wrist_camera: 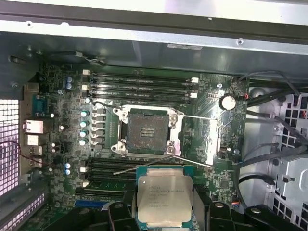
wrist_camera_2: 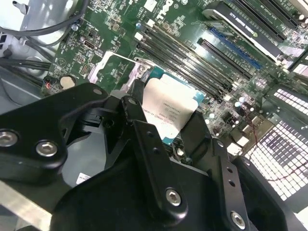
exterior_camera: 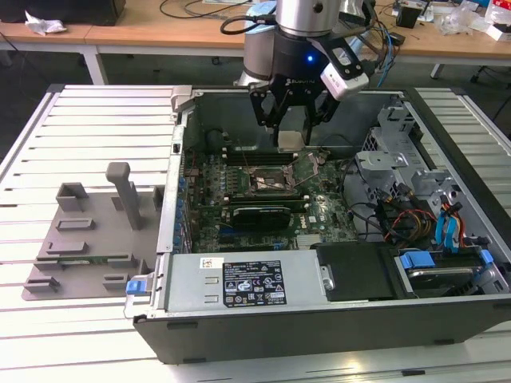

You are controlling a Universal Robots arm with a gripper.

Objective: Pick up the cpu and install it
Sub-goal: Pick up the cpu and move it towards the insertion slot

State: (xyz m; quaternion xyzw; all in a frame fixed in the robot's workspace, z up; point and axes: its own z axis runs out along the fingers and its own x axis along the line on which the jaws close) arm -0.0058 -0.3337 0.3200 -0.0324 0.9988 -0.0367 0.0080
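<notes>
- Exterior view: the arm point(exterior_camera: 307, 32) reaches down into an open computer case point(exterior_camera: 239, 281) that lies on its side on a white slatted counter point(exterior_camera: 96, 120).
- Its black jaws are closed on the cpu point(exterior_camera: 290, 142), which they pinch by two opposite edges and hold clear of the board.
- The cpu hangs above the green motherboard point(exterior_camera: 319, 209), a little beyond the socket point(exterior_camera: 267, 179) and close to the case's far wall.
- A grey plastic tray fixture point(exterior_camera: 80, 239) sits on the counter at the exterior view's left, just beside the case and well apart from the jaws.
- At the exterior view's right, the case holds metal drive cages point(exterior_camera: 391, 159) and loose coloured cables point(exterior_camera: 403, 219).
- In the second wrist view, the cpu point(wrist_camera_2: 171, 110) shows its silver-grey metal top with a teal-green rim, and black fingers point(wrist_camera_2: 144, 139) press against it from both sides.
- In the first wrist view, the cpu point(wrist_camera: 165, 195) is level, metal top facing the camera, over a bank of dark memory slots point(wrist_camera: 110, 168).
- The socket point(wrist_camera: 147, 132) lies apart from the cpu in that view, with its dark centre uncovered and thin wire levers point(wrist_camera: 144, 162) raised between the two.
- A second bank of memory slots point(wrist_camera: 139, 83) runs on the socket's other side.
</notes>
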